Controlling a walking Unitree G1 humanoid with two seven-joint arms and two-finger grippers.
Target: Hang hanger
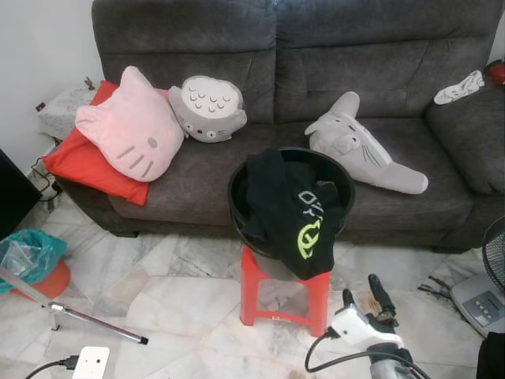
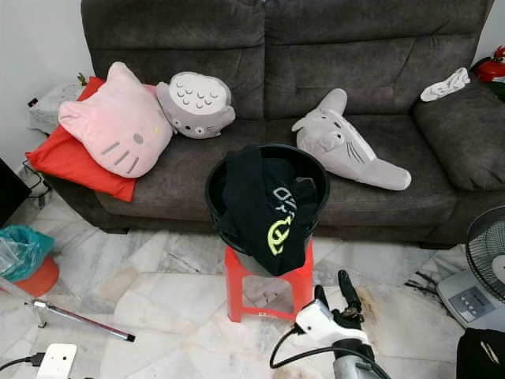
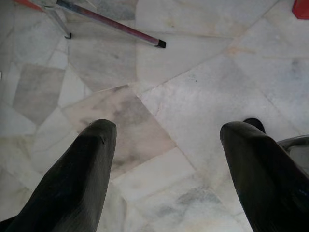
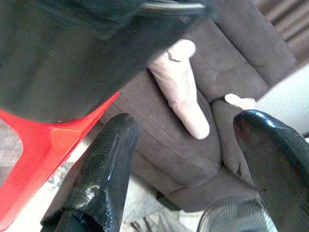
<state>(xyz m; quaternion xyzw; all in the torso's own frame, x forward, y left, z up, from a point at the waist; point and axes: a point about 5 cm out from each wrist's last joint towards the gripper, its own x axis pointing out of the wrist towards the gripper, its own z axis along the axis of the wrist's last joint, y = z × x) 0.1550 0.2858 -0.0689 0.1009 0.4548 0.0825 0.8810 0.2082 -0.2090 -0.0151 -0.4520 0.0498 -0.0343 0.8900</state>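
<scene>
Hangerless right gripper (image 2: 334, 291), fingers spread wide, empty, beside red stool (image 2: 266, 286).

We note: dk grey sofa (image 1: 316, 47); pink cat cushion (image 1: 130, 130) on red pillow (image 1: 79, 162), far left; black basket (image 1: 237, 193) w/ black garment (image 1: 288, 217), neon-green print; red stool (image 1: 284, 296); white-grey marble floor (image 1: 158, 292).

Before you stands a dark grey sofa (image 1: 379, 71). On its seat lie a red cushion (image 1: 83, 162) with a pink cat pillow (image 1: 130, 130) leaning on it, a round grey plush (image 1: 207, 108) beside that, and a long grey plush (image 1: 363, 150) further right. A white cloth (image 1: 459, 88) rests on the right armrest. On the marble floor (image 1: 181, 292) you have a red stool (image 1: 284, 292) (bearing a black basket (image 1: 237, 197) draped with a black garment (image 1: 288, 213)), a metal rod (image 1: 95, 320), a fan (image 1: 481, 296) and a teal bag (image 1: 28, 253).
</scene>
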